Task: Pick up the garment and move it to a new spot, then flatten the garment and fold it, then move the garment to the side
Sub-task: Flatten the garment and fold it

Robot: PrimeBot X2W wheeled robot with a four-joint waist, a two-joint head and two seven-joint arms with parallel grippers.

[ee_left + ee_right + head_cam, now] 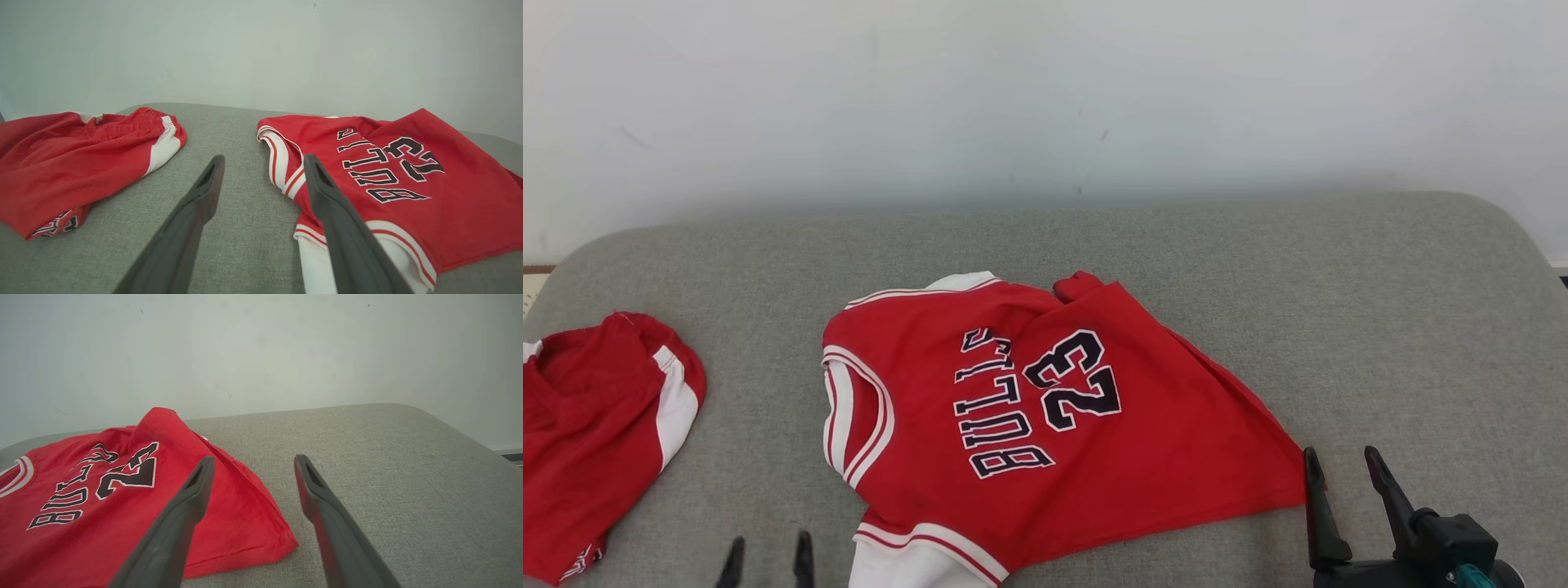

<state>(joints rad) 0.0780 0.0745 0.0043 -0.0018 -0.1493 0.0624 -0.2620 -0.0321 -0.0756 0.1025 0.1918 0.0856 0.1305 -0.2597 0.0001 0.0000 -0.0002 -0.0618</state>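
A red jersey [1045,416] with white trim, black "BULLS" lettering and the number 23 lies partly folded on the grey cushion [1258,269]; it also shows as the jersey [408,183] and the jersey [122,498]. My left gripper [768,547] stands open at the bottom edge, just left of the jersey's near white hem, empty, seen from its wrist as the left gripper [263,163]. My right gripper [1342,459] is open beside the jersey's near right corner, holding nothing; in its wrist view the right gripper [251,463] hovers over that corner.
A second red and white garment [596,425], looking like shorts, lies bunched at the cushion's left edge, also shown as the shorts [81,155]. A pale wall [1045,98] rises behind the cushion. Bare grey cushion stretches to the right of the jersey [388,477].
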